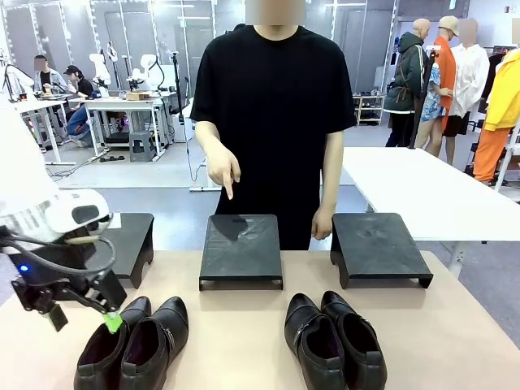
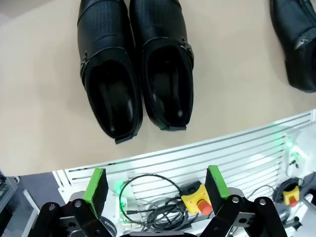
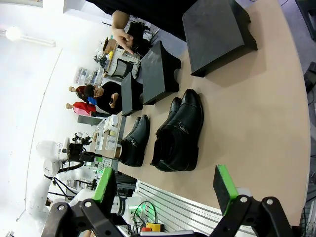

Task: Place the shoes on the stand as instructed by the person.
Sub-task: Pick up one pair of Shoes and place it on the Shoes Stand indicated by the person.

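Observation:
Two pairs of glossy black shoes lie near the table's front edge: the left pair and the right pair. My left gripper hangs open just left of and above the left pair. In its wrist view that pair lies ahead of the open fingers, heels toward me. The person points a finger down at the middle stand. My right gripper is open and empty, off the table's edge, with the right pair beyond it.
Three black stands sit in a row at the far side: left stand, the middle one, and right stand. The person's other hand hangs beside the right stand. A white table stands behind on the right.

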Motion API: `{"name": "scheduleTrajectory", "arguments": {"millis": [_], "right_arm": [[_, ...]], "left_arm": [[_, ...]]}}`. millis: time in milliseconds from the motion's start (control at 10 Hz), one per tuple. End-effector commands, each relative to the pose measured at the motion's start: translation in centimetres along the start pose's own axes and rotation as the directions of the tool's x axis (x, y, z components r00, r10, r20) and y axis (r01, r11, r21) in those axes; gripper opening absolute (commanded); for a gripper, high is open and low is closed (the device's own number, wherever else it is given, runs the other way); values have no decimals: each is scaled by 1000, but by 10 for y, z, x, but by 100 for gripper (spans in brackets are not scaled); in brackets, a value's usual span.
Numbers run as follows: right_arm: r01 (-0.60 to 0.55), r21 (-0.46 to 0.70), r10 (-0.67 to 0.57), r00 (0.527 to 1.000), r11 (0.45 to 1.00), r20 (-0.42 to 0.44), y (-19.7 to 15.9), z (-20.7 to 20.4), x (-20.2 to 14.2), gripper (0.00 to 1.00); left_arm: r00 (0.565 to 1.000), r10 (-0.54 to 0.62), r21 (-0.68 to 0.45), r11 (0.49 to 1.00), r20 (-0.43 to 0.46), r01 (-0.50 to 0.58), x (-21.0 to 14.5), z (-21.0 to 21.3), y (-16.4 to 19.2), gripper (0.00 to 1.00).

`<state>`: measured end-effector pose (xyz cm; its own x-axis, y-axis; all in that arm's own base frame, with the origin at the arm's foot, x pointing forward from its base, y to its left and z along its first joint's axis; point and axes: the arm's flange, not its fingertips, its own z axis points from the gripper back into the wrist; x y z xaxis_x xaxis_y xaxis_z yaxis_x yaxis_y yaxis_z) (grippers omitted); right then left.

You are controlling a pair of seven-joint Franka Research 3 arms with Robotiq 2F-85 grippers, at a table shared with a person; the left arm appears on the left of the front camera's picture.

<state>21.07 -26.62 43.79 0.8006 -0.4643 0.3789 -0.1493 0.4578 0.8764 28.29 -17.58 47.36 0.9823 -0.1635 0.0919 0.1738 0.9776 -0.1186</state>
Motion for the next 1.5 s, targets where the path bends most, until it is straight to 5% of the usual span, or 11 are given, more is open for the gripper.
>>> {"name": "scheduleTrajectory", "arguments": {"millis": [0,1400], "right_arm": [[-24,15,23,1000,1000,11,0,1,1,100],[-24,15,23,1000,1000,11,0,1,1,100]], "left_arm": [[999,32,12,999,36,-33,-7,-39,7,100],[988,152,63,986,7,-152,-2,-156,41,100]]}}
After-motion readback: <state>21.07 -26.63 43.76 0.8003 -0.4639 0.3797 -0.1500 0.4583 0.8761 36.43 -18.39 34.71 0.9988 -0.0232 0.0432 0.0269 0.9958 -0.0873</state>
